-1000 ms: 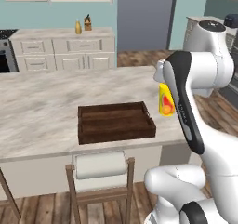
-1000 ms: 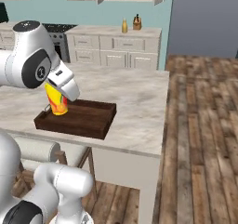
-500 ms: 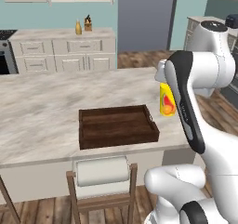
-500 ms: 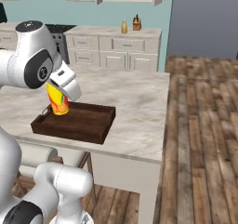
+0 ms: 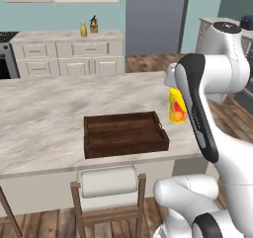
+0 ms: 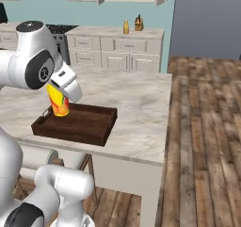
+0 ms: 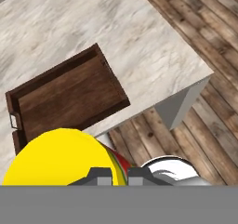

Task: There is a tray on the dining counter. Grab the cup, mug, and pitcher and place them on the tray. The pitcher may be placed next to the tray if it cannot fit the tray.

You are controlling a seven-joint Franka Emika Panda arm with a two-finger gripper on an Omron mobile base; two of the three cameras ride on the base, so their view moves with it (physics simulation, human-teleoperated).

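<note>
Right now I have the hand (image 7: 114,173) clamped on the rim of the small yellow handleless cup (image 5: 177,106), held aloft just right of the dark brown wooden tray (image 5: 124,134) on the marbled tabletop (image 5: 44,108); it looks light, stiff, probably slippery.

Base has driven, so both base views shifted: the tray (image 5: 124,133) sits lower and farther left in the right base view, slightly right in the left one. The cup (image 5: 178,106) kept its place in frame.
</note>
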